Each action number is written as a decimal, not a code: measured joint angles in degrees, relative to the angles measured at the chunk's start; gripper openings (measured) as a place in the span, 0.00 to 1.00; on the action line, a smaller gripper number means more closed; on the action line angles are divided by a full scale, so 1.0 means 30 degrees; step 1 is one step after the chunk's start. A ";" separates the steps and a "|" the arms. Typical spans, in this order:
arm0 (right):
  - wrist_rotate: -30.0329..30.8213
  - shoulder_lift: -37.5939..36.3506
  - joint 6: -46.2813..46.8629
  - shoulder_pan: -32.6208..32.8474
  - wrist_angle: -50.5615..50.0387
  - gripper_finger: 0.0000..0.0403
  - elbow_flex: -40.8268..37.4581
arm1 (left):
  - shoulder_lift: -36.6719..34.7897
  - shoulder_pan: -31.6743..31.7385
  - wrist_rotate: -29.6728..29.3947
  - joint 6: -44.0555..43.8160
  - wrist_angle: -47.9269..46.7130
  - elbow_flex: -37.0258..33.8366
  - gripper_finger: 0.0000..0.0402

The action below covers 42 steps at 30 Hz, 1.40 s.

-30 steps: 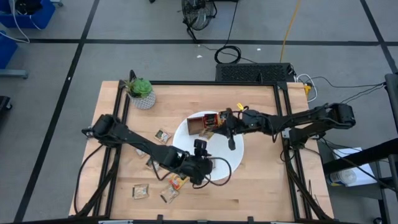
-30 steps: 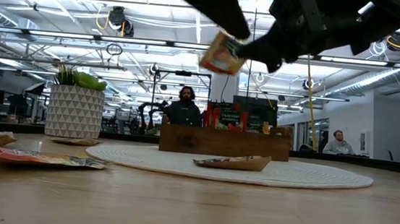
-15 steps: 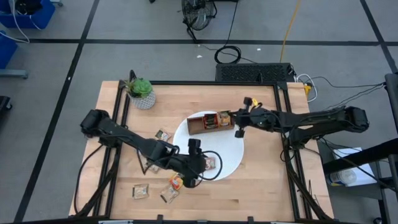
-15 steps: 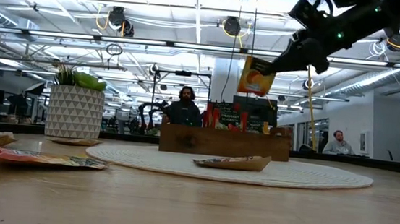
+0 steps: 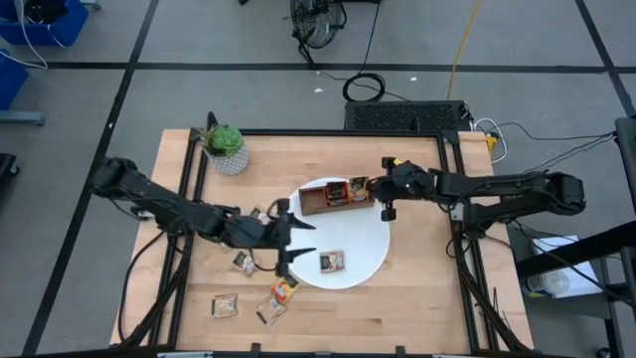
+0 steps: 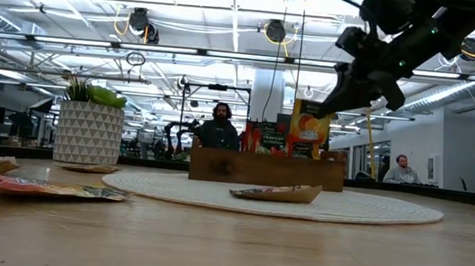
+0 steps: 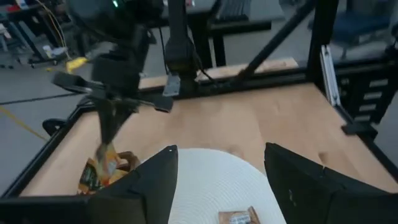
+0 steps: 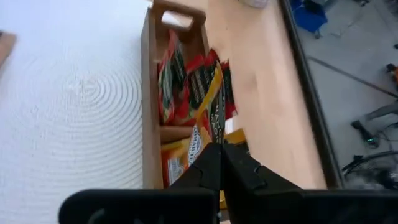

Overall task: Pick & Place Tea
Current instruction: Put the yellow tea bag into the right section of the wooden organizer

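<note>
Two arms, both dark, near black, built from slim tube links with bulkier rounded joint housings. Left arm [image 5: 169, 207]: black cable looping loose beside forearm, two thin pointed fingers on left gripper [image 5: 291, 237]. Right arm [image 5: 497, 189]: chunky rounded shoulder block, small green status lights on wrist in low view, yellow-orange tab near wrist. Right gripper [image 8: 217, 163]: matte black wedge-shaped fingers [image 8: 202, 171] on flat crossbar.
</note>
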 joint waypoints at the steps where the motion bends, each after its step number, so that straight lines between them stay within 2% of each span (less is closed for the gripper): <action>1: -0.0259 0.0216 -0.0028 -0.0138 -0.0101 0.00 0.0000 | -0.0240 0.0103 0.0018 -0.0083 0.0652 -0.0494 0.60; 7: -0.0350 0.1450 -0.0093 -0.0342 -0.0205 0.00 0.0000 | -0.0889 0.0321 -0.0175 -0.0620 0.1886 -0.1917 0.60; 21: -0.0083 0.4125 -0.0063 -0.0772 0.1205 0.00 0.0000 | -0.0882 0.0328 -0.0285 -0.0585 0.1800 -0.1924 0.60; 30: 0.3789 0.3714 -0.0041 0.0390 0.1388 0.08 -0.0015 | -0.0882 0.0328 -0.0288 -0.0736 0.1378 -0.1920 0.60; 37: 0.4317 0.3509 -0.0029 0.1139 0.1810 0.17 0.0000 | -0.0882 0.0328 -0.0291 -0.0641 0.1382 -0.1917 0.60; 42: 0.6345 0.3061 -0.0035 0.1474 0.2404 0.21 -0.0007 | -0.0882 0.0328 -0.0291 -0.0648 0.1313 -0.1917 0.60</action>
